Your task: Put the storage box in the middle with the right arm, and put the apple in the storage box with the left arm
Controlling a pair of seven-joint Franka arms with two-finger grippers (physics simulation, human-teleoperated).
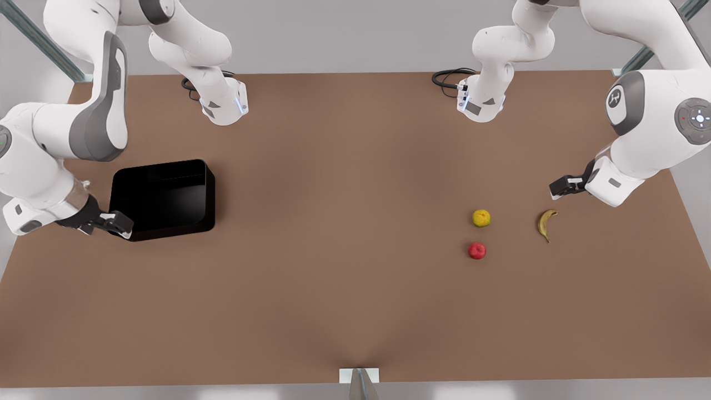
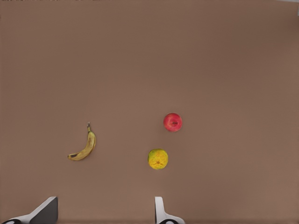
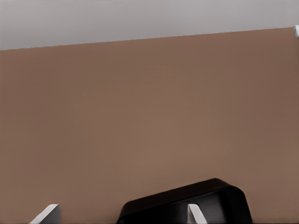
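The storage box (image 1: 164,197) is a glossy black tub on the table at the front view's left. My right gripper (image 1: 119,225) hangs at the box's near left corner, open, and the right wrist view shows the storage box (image 3: 187,200) just beyond its spread fingertips (image 3: 195,214). On the front view's right lies the small red apple (image 1: 476,250). My left gripper (image 1: 560,186) hovers open up and to the right of it, beyond the banana. In the left wrist view the apple (image 2: 173,122) lies well ahead of the left gripper (image 2: 103,212).
A yellow-orange round fruit (image 1: 481,218) lies just behind the apple, and a banana (image 1: 546,223) lies to its right. Both arm bases (image 1: 222,103) stand at the table's far edge. The brown table (image 1: 344,222) is bare across its middle.
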